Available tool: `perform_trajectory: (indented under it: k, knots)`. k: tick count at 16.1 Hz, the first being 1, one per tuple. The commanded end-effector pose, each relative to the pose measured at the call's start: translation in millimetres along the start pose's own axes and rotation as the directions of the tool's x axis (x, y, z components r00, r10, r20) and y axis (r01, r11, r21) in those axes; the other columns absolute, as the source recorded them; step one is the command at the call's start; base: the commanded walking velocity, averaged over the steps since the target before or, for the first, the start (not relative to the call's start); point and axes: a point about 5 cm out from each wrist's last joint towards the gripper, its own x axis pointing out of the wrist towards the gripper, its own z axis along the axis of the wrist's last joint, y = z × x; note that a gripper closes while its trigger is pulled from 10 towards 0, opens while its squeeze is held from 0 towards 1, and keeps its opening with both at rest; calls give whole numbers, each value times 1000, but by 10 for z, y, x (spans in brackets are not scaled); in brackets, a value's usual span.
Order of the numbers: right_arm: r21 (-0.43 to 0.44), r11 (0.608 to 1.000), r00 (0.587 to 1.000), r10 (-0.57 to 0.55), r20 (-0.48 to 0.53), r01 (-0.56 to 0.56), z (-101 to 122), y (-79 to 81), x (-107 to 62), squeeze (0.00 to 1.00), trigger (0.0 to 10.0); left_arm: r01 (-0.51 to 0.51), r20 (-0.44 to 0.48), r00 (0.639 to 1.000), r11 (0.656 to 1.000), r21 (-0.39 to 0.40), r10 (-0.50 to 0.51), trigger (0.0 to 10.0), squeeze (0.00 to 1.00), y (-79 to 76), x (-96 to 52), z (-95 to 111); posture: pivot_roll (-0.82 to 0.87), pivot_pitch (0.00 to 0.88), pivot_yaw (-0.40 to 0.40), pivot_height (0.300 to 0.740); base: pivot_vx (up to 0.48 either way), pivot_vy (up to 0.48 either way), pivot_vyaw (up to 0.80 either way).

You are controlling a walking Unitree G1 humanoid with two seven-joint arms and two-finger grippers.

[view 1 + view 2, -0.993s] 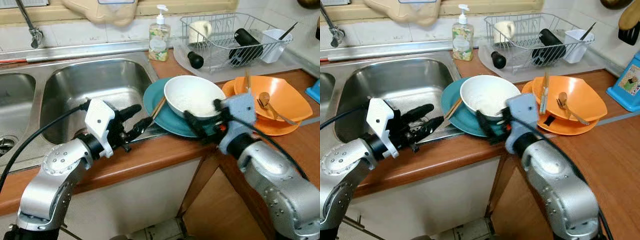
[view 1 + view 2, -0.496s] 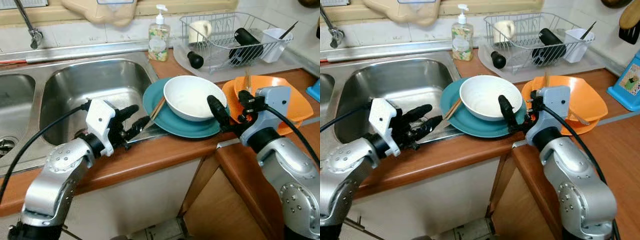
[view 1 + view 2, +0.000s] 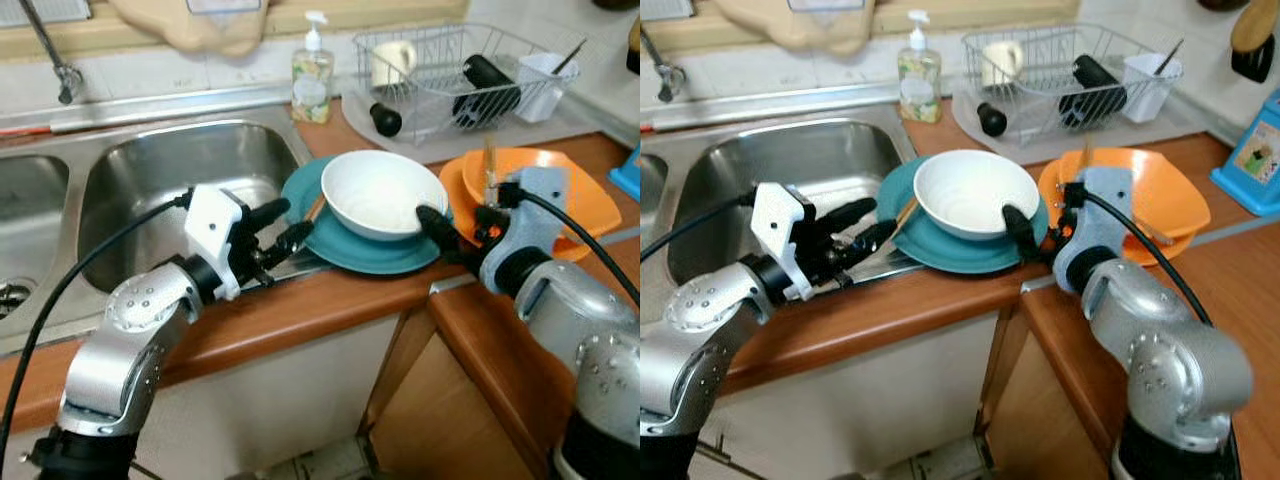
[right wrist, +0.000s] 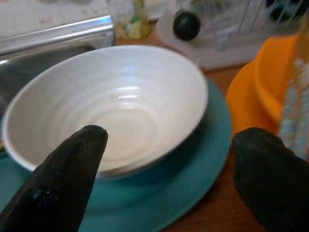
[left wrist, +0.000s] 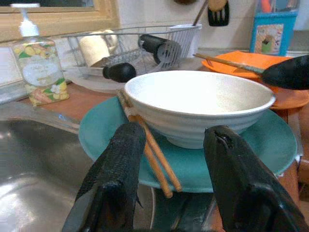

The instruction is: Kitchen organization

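Note:
A white bowl (image 3: 378, 193) sits on a teal plate (image 3: 352, 250) at the counter's front edge, right of the sink. Wooden chopsticks (image 5: 149, 150) lie on the plate's left side, partly under the bowl. My left gripper (image 3: 283, 222) is open and empty, low over the sink's rim, its fingers (image 5: 123, 164) pointing at the plate's left edge and the chopsticks. My right gripper (image 3: 455, 225) is open at the bowl's right side, between the teal plate and the orange dishes, one fingertip (image 4: 82, 154) close to the bowl's rim. Neither touches the bowl.
An orange bowl (image 3: 560, 190) on an orange plate holds chopsticks and a spoon, right of the teal plate. Behind stand a wire dish rack (image 3: 455, 75) with a cup and black bottle, and a soap bottle (image 3: 311, 70). The steel sink (image 3: 170, 190) lies left; the counter drops off in front.
My right gripper drew back from the bowl's front rim to its right side. My left gripper edged right, closer to the teal plate. The camera shifted slightly.

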Motion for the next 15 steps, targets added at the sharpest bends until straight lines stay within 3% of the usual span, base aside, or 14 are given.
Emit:
perform_trajectory:
  k: [1, 3, 4, 5, 6, 7, 8, 12, 14, 15]
  knots:
    - [28, 999, 1000, 16, -16, -16, 21, 1, 15, 0, 10000, -12, 9, 1000, 1000, 7, 12, 10000, 0, -3, -18, 13, -136, 0, -16, 740, 0, 0, 0]
    - [62, 998, 999, 31, -24, -29, 78, 23, 63, 0, 10000, -10, 8, 1000, 1000, 9, 10, 10000, 0, -32, -40, 16, -127, 0, -28, 740, 0, 0, 0]
    - [156, 988, 998, 9, -58, 1, 107, 20, 129, 0, 8510, -12, 7, 1000, 1000, 7, 12, 10000, 0, -62, -75, 27, -115, 0, -34, 740, 0, 0, 0]
    - [198, 980, 997, 6, -75, 9, 101, 15, 154, 0, 4235, -8, 2, 1000, 1000, 9, 8, 10000, 0, -79, -94, 24, -115, 0, -34, 740, 0, 0, 0]
    - [216, 976, 997, 3, -83, 15, 97, 8, 169, 0, 3373, -4, 0, 1000, 1000, 9, 4, 10000, 0, -85, -98, 26, -111, 0, -32, 740, 0, 0, 0]
    - [227, 974, 996, 1, -89, 19, 95, 3, 180, 0, 3373, -1, -1, 1000, 1000, 9, 1, 10000, 0, -89, -100, 27, -111, 0, -32, 740, 0, 0, 0]
    - [244, 969, 994, -5, -111, 32, 82, -11, 202, 0, 1294, 3, -1, 1000, 1000, 9, -3, 10000, 0, -96, -94, 32, -111, 0, -32, 740, 0, 0, 0]
    - [294, 954, 985, -6, -173, 58, 67, 0, 235, 0, 1961, 12, -8, 1000, 1000, 9, -12, 10000, 0, -137, -73, 20, -112, 0, -34, 740, 0, 0, 0]
    - [288, 957, 989, 7, -146, 36, 132, 21, 244, 0, 3255, 10, -7, 1000, 1000, 10, -10, 10000, 0, -133, -70, 28, -111, 0, -35, 740, 0, 0, 0]
    - [282, 959, 990, 12, -137, 27, 153, 29, 243, 0, 4706, 9, -7, 1000, 1000, 11, -9, 10000, 0, -131, -70, 28, -112, 0, -34, 740, 0, 0, 0]
